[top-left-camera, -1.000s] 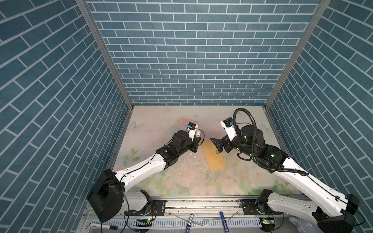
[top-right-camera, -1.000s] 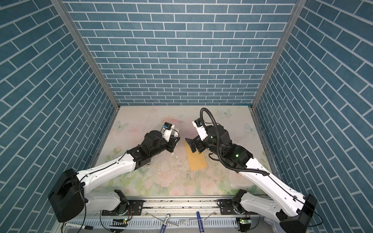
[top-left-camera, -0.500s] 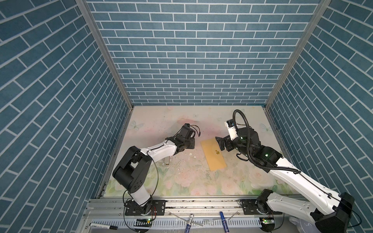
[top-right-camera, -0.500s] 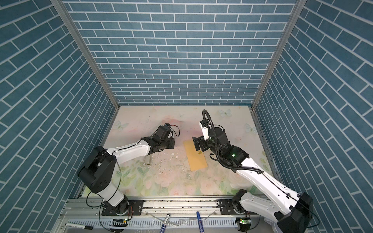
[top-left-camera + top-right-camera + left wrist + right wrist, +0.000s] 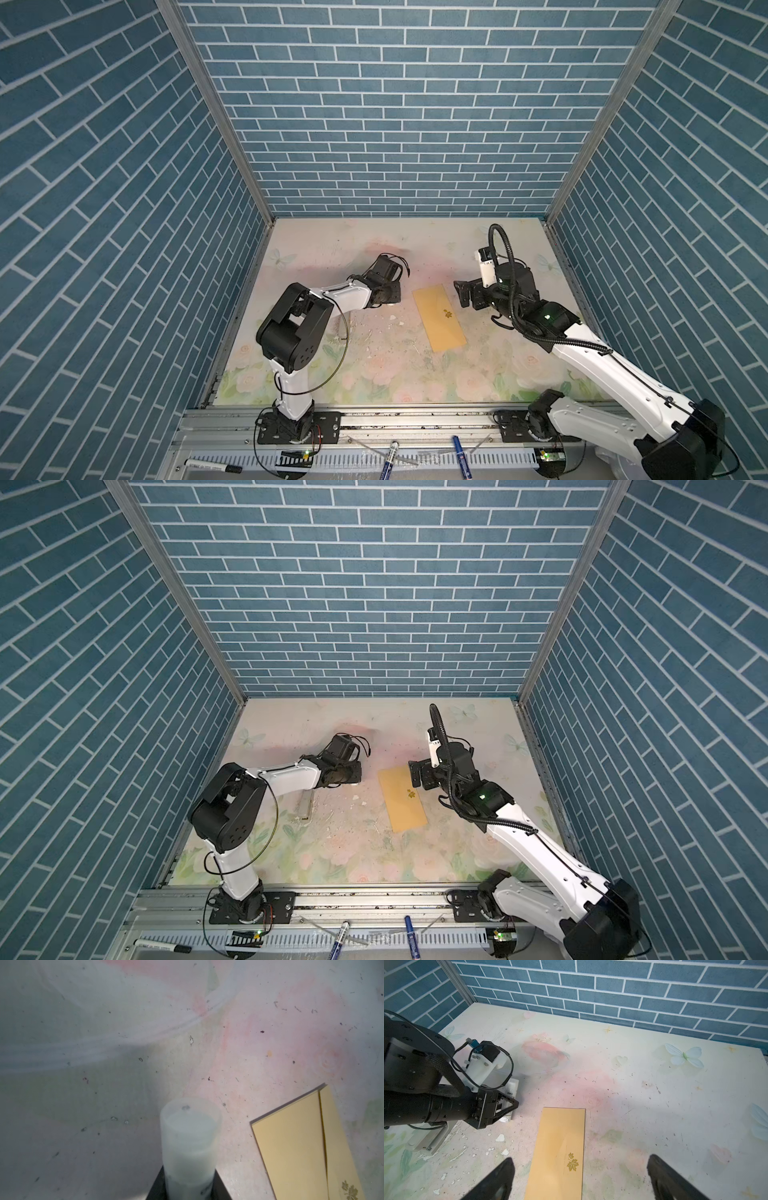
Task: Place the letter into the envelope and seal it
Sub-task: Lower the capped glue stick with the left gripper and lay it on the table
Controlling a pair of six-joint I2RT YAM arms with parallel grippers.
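Note:
The tan envelope (image 5: pixel 439 320) (image 5: pixel 402 798) lies flat mid-table, flap down, with the gold leaf emblem (image 5: pixel 572 1164) facing up. The letter is out of view. My left gripper (image 5: pixel 392 293) (image 5: pixel 190 1188) hovers left of the envelope's far end, a gap away. It is shut on a white glue stick (image 5: pixel 190 1136) (image 5: pixel 511 1093) that sticks out between its jaws. My right gripper (image 5: pixel 463 293) (image 5: pixel 581 1167) hangs wide open at the envelope's (image 5: pixel 560 1147) right edge. One of its fingers sits to each side of the emblem, with nothing between them.
A grey metal bracket (image 5: pixel 306 804) (image 5: pixel 431 1138) lies on the table under the left arm. Flakes of peeled paint (image 5: pixel 500 1137) dot the floral table top. Several marker pens (image 5: pixel 388 457) rest on the front rail. Blue brick walls close in three sides.
The left arm has folded back with its elbow raised, and its gripper has come down close to the table, still holding the glue stick. The right gripper has backed slightly to the right.

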